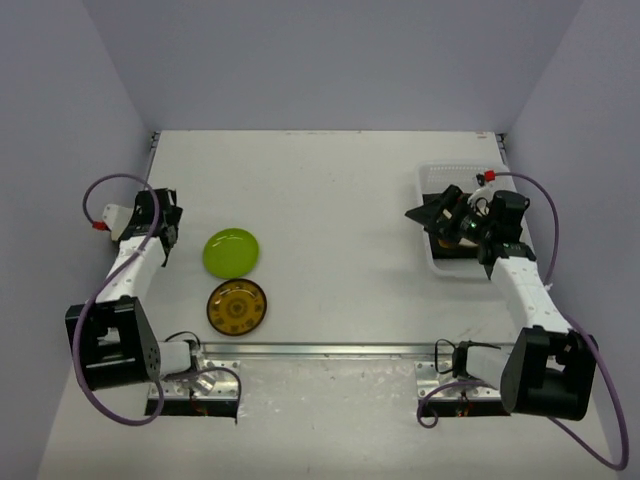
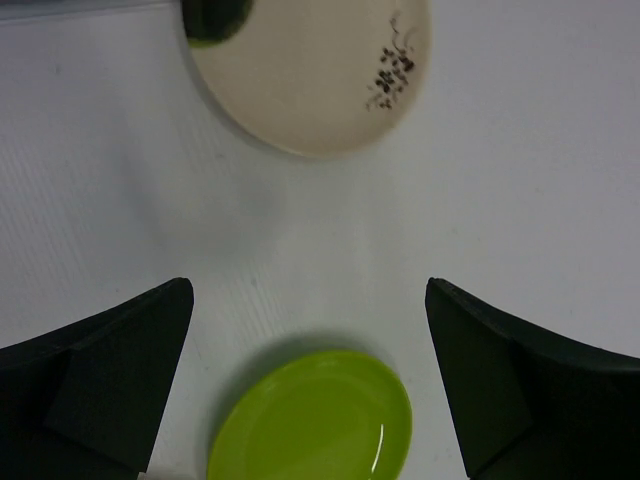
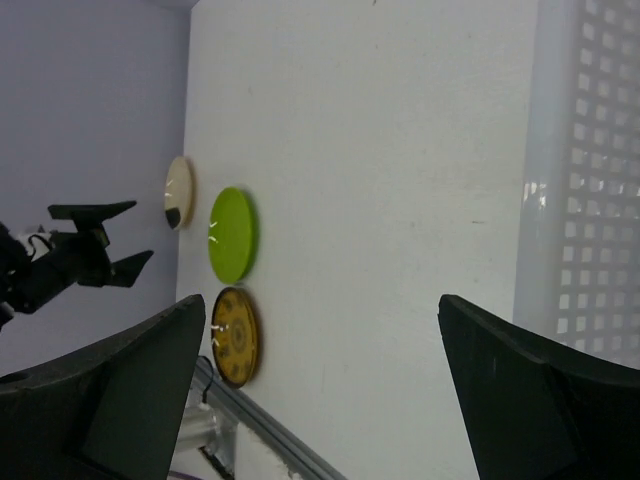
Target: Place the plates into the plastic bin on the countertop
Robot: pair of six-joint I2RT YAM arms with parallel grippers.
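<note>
Right gripper (image 3: 320, 300) wide open, empty, above the plastic bin (image 1: 455, 272), with dark plates (image 1: 452, 246) inside, mostly hidden beneath it. Left gripper (image 2: 308, 290) open too, over the countertop (image 1: 330, 200) between cream plate (image 2: 310, 70) and lime green plate (image 1: 231, 250); amber-patterned plate (image 1: 237, 306) just beside, near the metal rail (image 1: 320, 350).

Pale lavender walls (image 1: 330, 60) rise at back, left, right; meet at rear corners.

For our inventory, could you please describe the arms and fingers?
The left arm and right arm are white with black joints and bases. A purple cable loops along each, with a red tag near the wrist. The fingers are black wedges.
</note>
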